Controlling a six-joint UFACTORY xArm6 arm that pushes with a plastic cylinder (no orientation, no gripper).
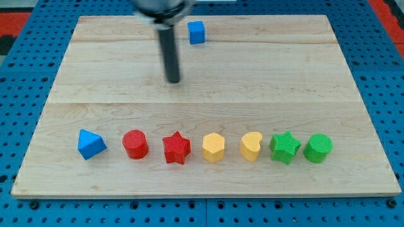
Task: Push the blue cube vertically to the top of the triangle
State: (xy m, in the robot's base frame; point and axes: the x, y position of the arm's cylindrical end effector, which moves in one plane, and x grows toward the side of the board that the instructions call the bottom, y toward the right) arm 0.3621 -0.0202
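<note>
The blue cube (pixel 197 32) sits near the top edge of the wooden board, a little right of the rod. The blue triangle (pixel 91 144) lies at the left end of a row of blocks near the view's bottom. My tip (pixel 173 81) is on the board below and slightly left of the blue cube, apart from it, and well above the row. The rod comes down from the view's top.
Right of the triangle the row holds a red cylinder (pixel 135 144), a red star (pixel 176 149), a yellow hexagon (pixel 213 147), a yellow heart (pixel 251 146), a green star (pixel 285 147) and a green cylinder (pixel 317 148). A blue pegboard surrounds the wooden board (pixel 284 82).
</note>
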